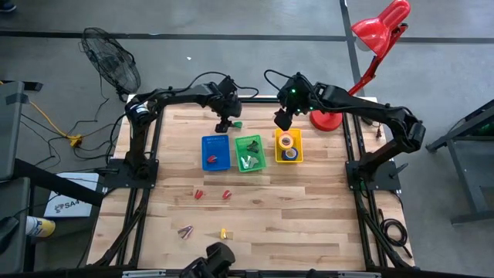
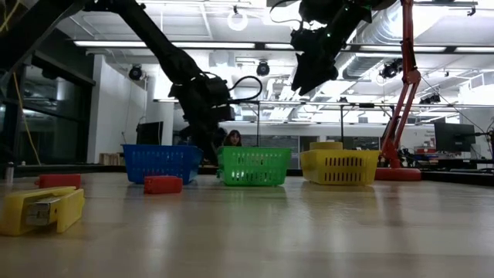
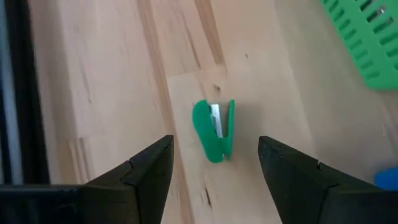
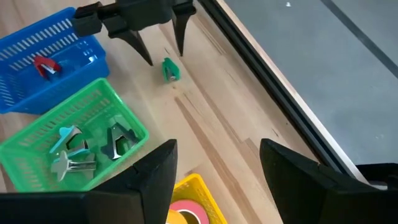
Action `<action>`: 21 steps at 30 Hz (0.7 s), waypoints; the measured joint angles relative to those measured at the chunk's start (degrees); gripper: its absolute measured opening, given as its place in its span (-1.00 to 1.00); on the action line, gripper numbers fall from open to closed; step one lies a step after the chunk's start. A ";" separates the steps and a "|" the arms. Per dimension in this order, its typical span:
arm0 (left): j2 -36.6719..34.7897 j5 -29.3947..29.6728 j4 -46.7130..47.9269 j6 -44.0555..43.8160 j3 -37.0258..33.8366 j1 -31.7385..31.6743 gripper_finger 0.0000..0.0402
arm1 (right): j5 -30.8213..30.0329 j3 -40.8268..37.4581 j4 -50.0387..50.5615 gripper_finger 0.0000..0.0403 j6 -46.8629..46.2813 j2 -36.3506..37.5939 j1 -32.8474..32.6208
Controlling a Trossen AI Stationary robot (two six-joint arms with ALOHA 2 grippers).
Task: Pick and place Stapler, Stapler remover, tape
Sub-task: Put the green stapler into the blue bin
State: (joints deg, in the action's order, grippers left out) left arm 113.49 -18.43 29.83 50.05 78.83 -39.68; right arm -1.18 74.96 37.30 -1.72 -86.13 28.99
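Observation:
A small green stapler [image 3: 214, 129] lies on its side on the wood near the table's far edge, behind the green bin [image 1: 249, 152]. My left gripper [image 3: 214, 142] hangs open just above it, one finger on either side, touching nothing; the right wrist view shows those fingers [image 4: 163, 55] pointing down beside the stapler [image 4: 170, 70]. My right gripper [image 1: 282, 120] is open and empty, raised above the far side of the yellow bin [image 1: 289, 145], which holds tape rolls [image 1: 286, 140]. The blue bin [image 4: 43, 62] holds a red stapler [image 4: 45, 66]. The green bin [image 4: 68, 149] holds staple removers [image 4: 68, 152].
Two red staplers [image 1: 197, 194] [image 1: 226, 194], a yellow stapler [image 1: 223, 233] and another small item [image 1: 185, 230] lie on the near half of the table. A red desk lamp [image 1: 328, 120] stands at the far right corner, beside my right forearm.

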 joint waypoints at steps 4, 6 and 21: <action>0.00 -0.03 0.08 0.60 0.00 -0.02 0.14 | -0.08 0.00 -0.02 0.09 -0.39 0.00 0.00; 0.22 -0.03 0.30 0.71 0.00 -0.04 0.14 | -0.10 0.00 -0.08 0.09 -1.04 0.00 0.02; 4.27 -1.13 -0.95 0.52 0.05 -0.09 0.14 | -1.70 0.00 -0.26 0.09 -2.05 0.00 0.02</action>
State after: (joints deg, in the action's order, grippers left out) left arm 117.77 -19.56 28.88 50.57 78.88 -39.77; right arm -2.88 74.96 37.04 -3.76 -86.13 29.02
